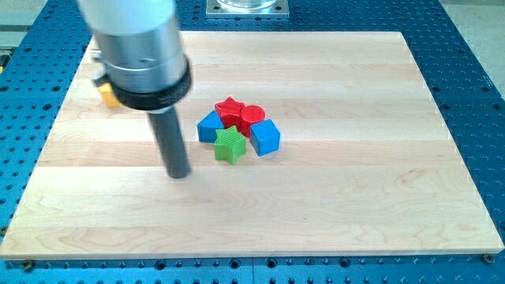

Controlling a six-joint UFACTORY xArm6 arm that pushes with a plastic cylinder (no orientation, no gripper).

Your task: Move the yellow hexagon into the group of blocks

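Note:
A yellow block, mostly hidden behind the arm's grey body, lies near the board's left edge at the view's upper left; its shape cannot be made out. A group of blocks sits at mid-board: a red star, a red cylinder, a blue block, a blue cube and a green star, all touching or nearly so. My tip rests on the board left of the group and below and to the right of the yellow block, touching no block.
The wooden board lies on a blue perforated table. A grey metal mount sits at the view's top edge. The arm's grey body covers the upper left of the board.

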